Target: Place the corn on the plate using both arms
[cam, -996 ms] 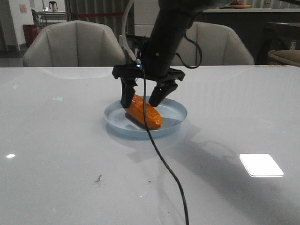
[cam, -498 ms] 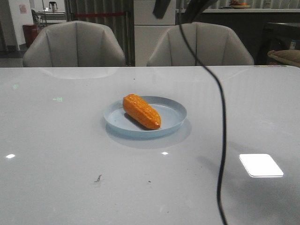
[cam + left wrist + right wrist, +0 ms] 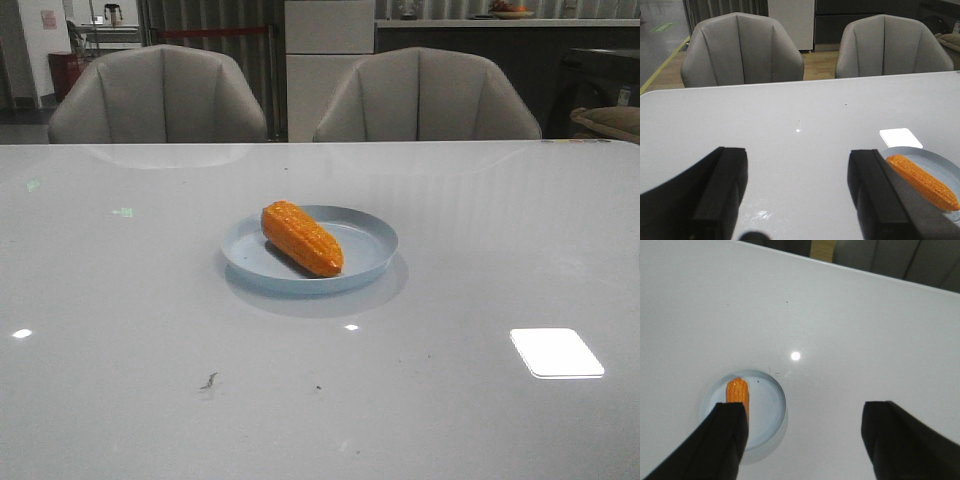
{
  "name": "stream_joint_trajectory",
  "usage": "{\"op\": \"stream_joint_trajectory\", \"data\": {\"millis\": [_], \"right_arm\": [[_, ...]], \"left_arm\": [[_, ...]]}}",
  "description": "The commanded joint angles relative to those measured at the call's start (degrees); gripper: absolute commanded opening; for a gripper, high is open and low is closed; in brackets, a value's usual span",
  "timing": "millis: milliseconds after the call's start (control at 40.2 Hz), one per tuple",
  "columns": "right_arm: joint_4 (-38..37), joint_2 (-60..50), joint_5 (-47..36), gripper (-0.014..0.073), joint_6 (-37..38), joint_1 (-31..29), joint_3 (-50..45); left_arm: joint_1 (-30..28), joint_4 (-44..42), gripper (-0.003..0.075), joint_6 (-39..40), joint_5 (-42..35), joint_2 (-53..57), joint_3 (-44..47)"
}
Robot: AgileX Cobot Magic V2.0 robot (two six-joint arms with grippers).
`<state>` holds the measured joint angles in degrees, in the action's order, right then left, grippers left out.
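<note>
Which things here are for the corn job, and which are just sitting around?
For the job:
- corn, lying on the plate
- plate, pale blue
- left gripper, open, holding nothing
- right gripper, open, high above the plate

Just there:
- two grey chairs behind the table
- white table

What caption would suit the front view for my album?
An orange corn lies diagonally on a pale blue plate on a glossy white table, no arms in sight.

glossy table (image 3: pixel 150 330), bumpy corn (image 3: pixel 302 238)
</note>
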<state>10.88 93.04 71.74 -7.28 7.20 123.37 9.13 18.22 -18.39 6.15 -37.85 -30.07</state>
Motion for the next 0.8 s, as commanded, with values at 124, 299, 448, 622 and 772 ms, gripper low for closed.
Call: {"op": "stream_joint_trajectory", "data": {"millis": [124,299,448,622,772], "right_arm": [[0.2,-24.4,-15.6,0.0582,-0.9,-5.2,-29.8],[-1.9,-40.7,-21.4,0.0582,-0.9,-5.3,-52.7],[-1.9,-51.5,-22.8,0.0582,-0.8,-5.3,-67.1],[-1.9,-62.1,-28.1,0.0582,-0.1,-5.3,-77.0],[-1.9,-65.8,-29.5,0.0582,-0.1,-5.3,-80.1]], "left_arm": [[-0.1,0.3,0.0491,-0.1,-4.5,-0.1,-1.8],[-0.1,0.3,0.0491,-0.1,-4.5,-0.1,-1.8],[-0.1,0.3,0.0491,-0.1,-4.5,-0.1,-1.8],[-0.1,0.3,0.0491,-0.1,-4.5,-0.1,-1.8],[-0.1,0.3,0.0491,-0.1,-4.5,-0.1,-1.8]]}}
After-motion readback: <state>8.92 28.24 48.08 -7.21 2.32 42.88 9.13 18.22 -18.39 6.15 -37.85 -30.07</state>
